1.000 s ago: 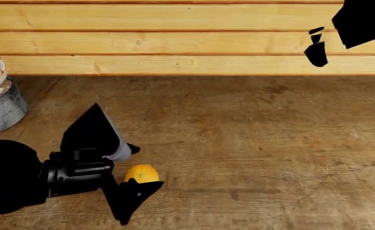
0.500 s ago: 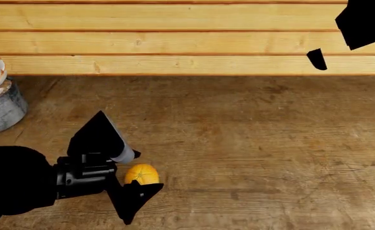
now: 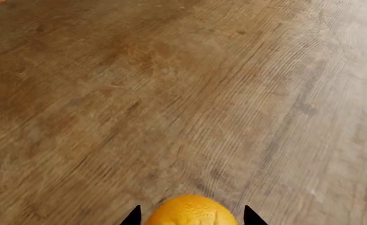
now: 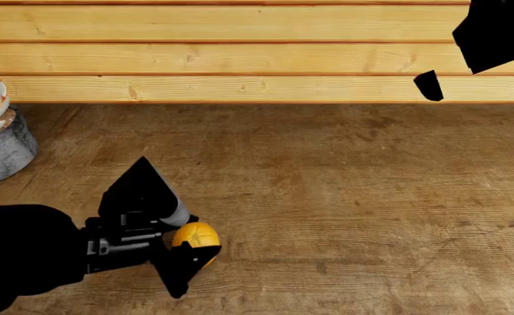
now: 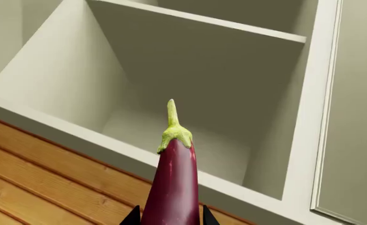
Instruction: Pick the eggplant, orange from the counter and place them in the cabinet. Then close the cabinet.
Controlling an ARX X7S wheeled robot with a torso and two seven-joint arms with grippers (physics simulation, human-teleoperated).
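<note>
The orange (image 4: pixel 196 234) rests on the brown wooden counter (image 4: pixel 353 197), near its front left. My left gripper (image 4: pixel 186 236) is shut on the orange, one black finger on each side. In the left wrist view the orange (image 3: pixel 190 212) fills the space between the two fingertips (image 3: pixel 133 217). My right gripper (image 5: pixel 170 218) is raised and shut on the dark-purple eggplant (image 5: pixel 172 187), whose green stem points at the open pale cabinet (image 5: pixel 170 166). In the head view only one right finger (image 4: pixel 429 85) and part of the arm show at top right; the eggplant is hidden there.
A grey pot (image 4: pixel 1 156) with white pieces stands at the counter's left edge. A pale plank wall (image 4: pixel 239 59) rises behind the counter. The cabinet has a shelf (image 5: pixel 196 21), and its door (image 5: pixel 352 117) stands open beside the opening.
The left gripper's fingers have closed in from a wide gap onto the orange. The right finger at top right has shifted slightly.
</note>
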